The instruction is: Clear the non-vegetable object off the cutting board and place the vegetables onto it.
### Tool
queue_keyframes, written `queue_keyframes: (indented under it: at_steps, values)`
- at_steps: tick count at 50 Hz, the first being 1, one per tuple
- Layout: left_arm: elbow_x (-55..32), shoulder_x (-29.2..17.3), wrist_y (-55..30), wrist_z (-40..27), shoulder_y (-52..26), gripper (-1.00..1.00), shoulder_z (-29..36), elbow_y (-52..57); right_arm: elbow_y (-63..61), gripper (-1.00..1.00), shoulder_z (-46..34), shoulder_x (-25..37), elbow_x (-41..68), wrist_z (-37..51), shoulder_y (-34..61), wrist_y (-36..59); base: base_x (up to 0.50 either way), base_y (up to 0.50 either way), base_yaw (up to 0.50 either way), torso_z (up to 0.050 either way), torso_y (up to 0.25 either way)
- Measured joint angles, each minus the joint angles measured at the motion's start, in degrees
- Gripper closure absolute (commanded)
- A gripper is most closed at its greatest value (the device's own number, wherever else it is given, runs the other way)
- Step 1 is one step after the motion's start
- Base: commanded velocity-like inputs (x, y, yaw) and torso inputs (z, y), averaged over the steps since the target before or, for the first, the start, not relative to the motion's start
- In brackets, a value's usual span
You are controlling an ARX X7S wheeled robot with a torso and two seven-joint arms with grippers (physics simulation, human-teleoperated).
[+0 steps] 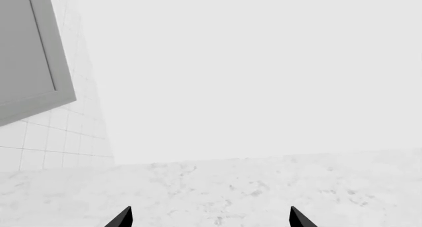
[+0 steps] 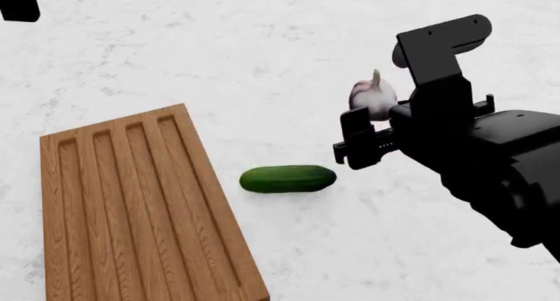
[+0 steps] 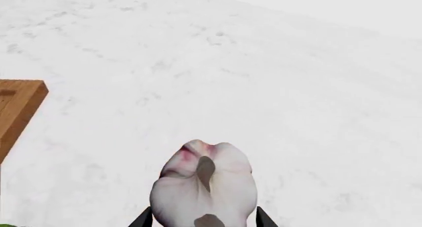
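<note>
Right pincer (image 2: 372,117) pinched the garlic (image 2: 373,96), held above bare tabletop (image 2: 262,45), right of the board (image 2: 131,209). Cucumber (image 2: 288,179) lay beside the board, long axis crosswise, nearer this arm. Left pincer (image 1: 209,218) spread, empty.

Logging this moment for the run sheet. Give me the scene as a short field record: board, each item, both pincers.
cutting board: lies on the white marbled counter, nothing on the part in view
garlic bulb: gripped in the right pincer, lifted clear of the board
cucumber: on the counter just beside the board, not on it
radish: not in view
left pincer: open, empty, facing the wall above the counter
task state: board cleared, no vegetable placed yet
</note>
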Motion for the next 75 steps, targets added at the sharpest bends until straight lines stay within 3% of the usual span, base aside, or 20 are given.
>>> queue_keyframes:
  at_steps: [18,35,36,54,67,75]
  values:
    - [0.2,0.8,1.5,0.0,-0.6,-1.0,1.1,-2.1,0.9,1.0,1.4,4.9,0.9,6.5,-4.6,-2.5,0.0,0.0,0.0,0.0,0.0]
    - [0.2,0.6,2.8,0.0,-0.3,-1.0,1.1,-3.2,4.2,1.0,1.5,5.4,1.5,7.5,-9.4,-4.4,0.0,0.0,0.0,0.0,0.001]
    - [0.1,0.5,2.8,0.0,-0.3,-1.0,1.0,-3.2,4.2,-1.0,1.5,5.5,1.5,7.6,-9.6,-4.4,0.0,0.0,0.0,0.0,0.0]
    - [-0.8,0.2,1.9,-0.6,0.5,-1.0,-0.1,-1.4,-4.2,-1.0,2.3,9.7,0.3,11.3,-6.6,-2.2,0.0,0.0,0.0,0.0,0.0]
    - [-1.5,0.2,1.2,-0.7,-0.1,-1.0,-0.5,-0.9,-16.2,-1.0,1.8,13.5,0.1,12.4,2.5,6.5,0.0,0.0,0.0,0.0,0.0]
    - [-1.8,0.0,0.7,-0.7,-0.5,-1.0,-0.7,-0.8,-21.4,-1.0,-0.6,12.2,-2.7,8.4,10.5,13.8,0.0,0.0,0.0,0.0,0.0]
